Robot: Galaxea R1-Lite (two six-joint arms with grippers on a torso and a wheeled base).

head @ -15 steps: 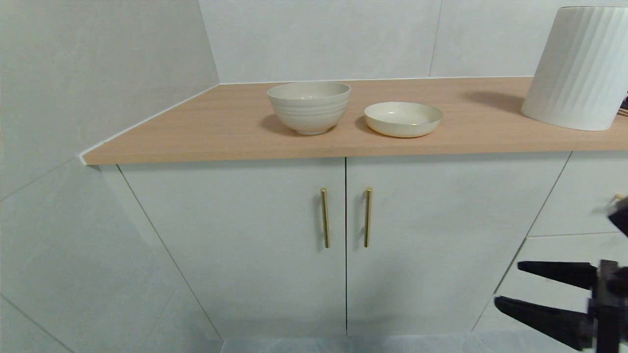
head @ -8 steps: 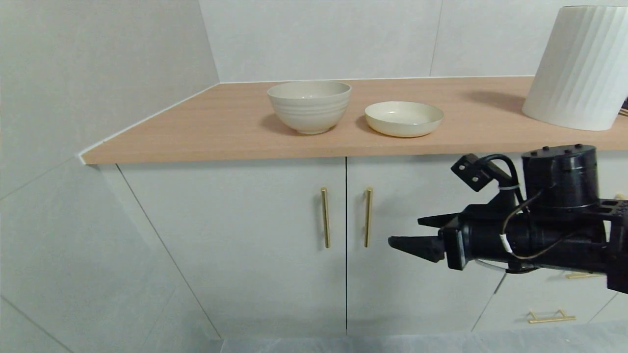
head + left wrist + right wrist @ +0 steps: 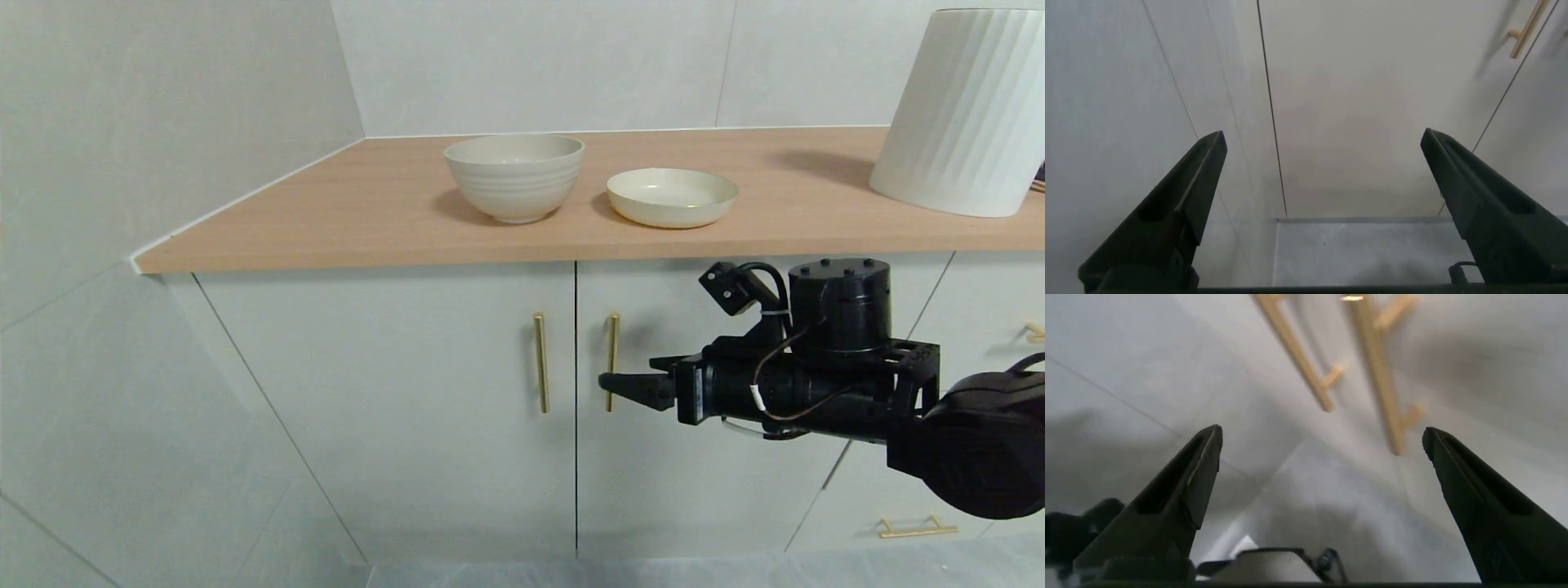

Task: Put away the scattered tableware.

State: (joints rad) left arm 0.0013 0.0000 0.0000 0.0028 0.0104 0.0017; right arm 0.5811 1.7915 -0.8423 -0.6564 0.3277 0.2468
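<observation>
- Tableware: you've got a ribbed beige bowl (image 3: 514,177) and a shallow cream dish (image 3: 672,197), both upright on top of the light-brown wood countertop (image 3: 367,212). They sit side by side, not touching.
- Tall white ribbed cylinder (image 3: 959,114) stands on the countertop too, well apart from the dish.
- Below the countertop: two white cabinet doors (image 3: 408,392), shut, w/ two vertical brass bar handles (image 3: 540,363) at the centre seam.
- Your R gripper (image 3: 629,374) is below the countertop's front edge, level w/ the handles. Fingers spread wide, nothing between them, tips at the handle under the dish. Can't tell if they touch it.
- Your L gripper (image 3: 1321,137) is low beneath the countertop, facing cabinet panels and grey floor (image 3: 1355,253). Fingers spread wide, holding nothing.
</observation>
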